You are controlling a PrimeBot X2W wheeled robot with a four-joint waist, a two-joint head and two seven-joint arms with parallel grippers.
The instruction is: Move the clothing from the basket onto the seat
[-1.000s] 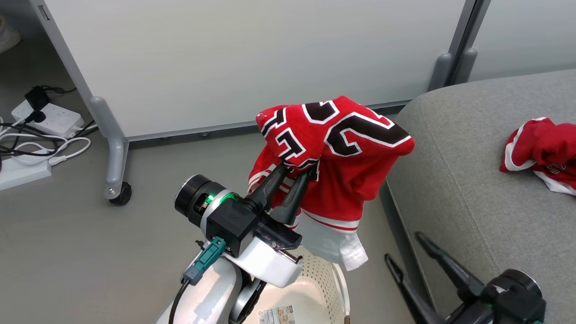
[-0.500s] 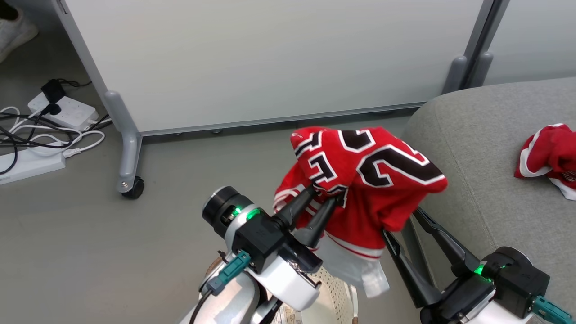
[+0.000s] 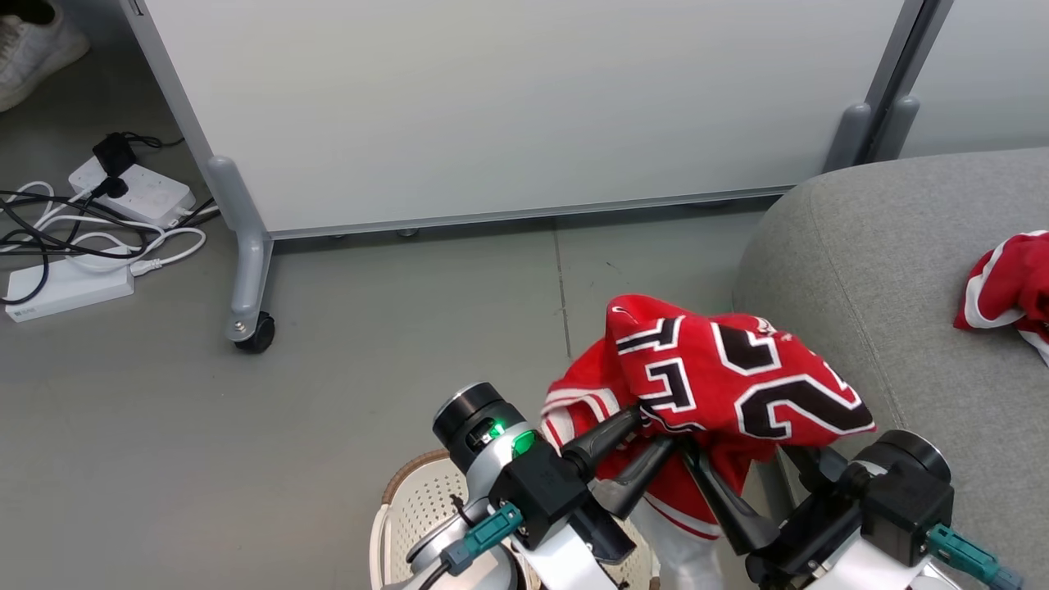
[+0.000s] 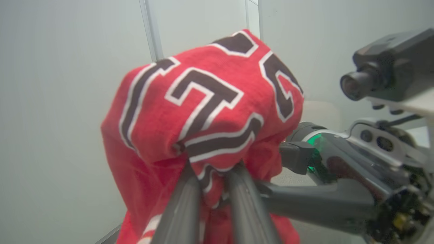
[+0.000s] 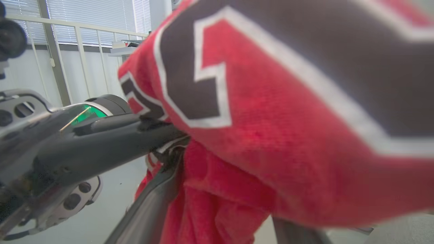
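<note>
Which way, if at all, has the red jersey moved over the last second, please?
Yes. Against the stand's caster, the jersey in the left gripper has moved lower and rightward in the head view, toward the seat.

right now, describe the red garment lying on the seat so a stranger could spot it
Find the big grey upholstered seat on the head view's right. At that view's right edge a crumpled red garment with white trim lies on it. Unlike the red jersey with black numbers held up by the left gripper, it lies untouched.
</note>
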